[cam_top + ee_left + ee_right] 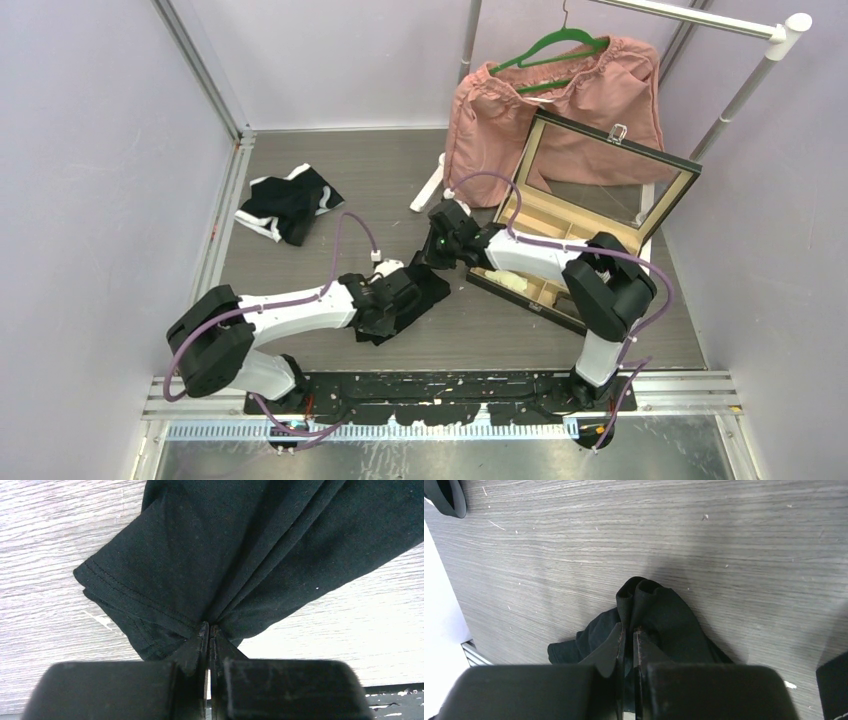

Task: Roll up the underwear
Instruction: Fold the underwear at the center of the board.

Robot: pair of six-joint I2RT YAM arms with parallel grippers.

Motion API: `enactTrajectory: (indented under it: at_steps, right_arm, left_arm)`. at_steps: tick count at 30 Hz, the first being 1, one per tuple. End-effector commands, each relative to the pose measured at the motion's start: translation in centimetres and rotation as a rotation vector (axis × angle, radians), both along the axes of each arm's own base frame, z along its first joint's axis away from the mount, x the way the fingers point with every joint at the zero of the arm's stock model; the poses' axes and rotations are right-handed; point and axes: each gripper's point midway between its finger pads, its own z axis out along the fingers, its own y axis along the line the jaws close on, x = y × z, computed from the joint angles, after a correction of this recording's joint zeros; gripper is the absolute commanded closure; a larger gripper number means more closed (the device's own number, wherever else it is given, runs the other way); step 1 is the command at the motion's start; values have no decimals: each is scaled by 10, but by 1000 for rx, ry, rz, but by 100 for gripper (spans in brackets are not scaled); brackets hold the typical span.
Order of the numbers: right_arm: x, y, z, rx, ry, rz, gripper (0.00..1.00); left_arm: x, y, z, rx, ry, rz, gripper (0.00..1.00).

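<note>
From above, the black underwear is hard to separate from the two dark wrists over it, and both sets of fingertips are hidden there under the arms. Only a dark patch of cloth shows near the middle of the desk. The left wrist camera is clearer. The left tool is closed tight on the cloth, its fingers pressed together with folds fanning out from the pinch. A stitched hem lies flat on the woodgrain to the side. That cloth runs off the top and right edges of the view, so its full shape cannot be told. The right tool is also nearly closed, gripping a bunched, doubled ridge of the same black fabric that rises just past its tips. The rest of the fabric sinks out of sight behind the tool's body. A dark shape at the lower right corner of the right wrist view is cut off and cannot be identified. Well apart, toward the far left, lies a heap of black-and-white briefs. At the far right an open glass-lidded box stands before a pink garment on a green hanger.
</note>
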Motion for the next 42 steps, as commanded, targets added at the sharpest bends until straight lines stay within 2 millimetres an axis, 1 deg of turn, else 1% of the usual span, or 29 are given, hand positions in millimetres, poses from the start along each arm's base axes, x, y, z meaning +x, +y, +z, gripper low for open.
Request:
enactTrajectory:
  at_steps: [1,4,5,6,8,9,11,13,15,17,20,22,26,33,37,42]
  right_arm:
    - [10,6,31,60,-98,-53,95]
    - [18,15,36,59,-124,-28,96]
    - [22,20,34,43,-136,1,96]
    - [27,28,42,56,-154,28,96]
    - [33,47,41,60,-170,125,97]
    - [38,61,52,86,-190,175,98]
    - [44,75,56,92,-199,234,99]
    - [49,82,64,96,-212,259,99]
    - [52,86,70,88,-215,277,99]
    - [51,88,75,80,-211,301,99]
    - [49,86,79,71,-205,311,99]
    - [48,80,81,59,-200,285,99]
    - [40,67,74,55,-168,227,99]
    - [30,47,65,74,-154,124,99]
    - [28,42,69,109,-170,80,97]
    - [38,35,73,164,-196,0,97]
  left_arm:
    - [0,-5,0,-11,20,3,99]
    - [1,-9,0,-19,25,2,99]
    - [0,-10,0,-24,26,3,99]
    - [1,-10,0,-29,26,4,99]
    - [1,-13,2,-45,22,4,99]
    - [2,-15,4,-54,17,4,99]
    - [4,-17,10,-71,5,1,99]
    - [9,-19,20,-86,-18,2,99]
    - [14,-20,31,-100,-39,0,99]
    - [18,-19,41,-112,-57,4,99]
    - [22,-17,54,-134,-75,10,99]
    - [24,-14,62,-145,-87,13,99]
    - [25,-9,72,-172,-106,21,99]
    - [23,-5,69,-184,-97,23,99]
    - [22,-6,66,-188,-89,22,99]
    - [21,-7,66,-196,-85,19,99]
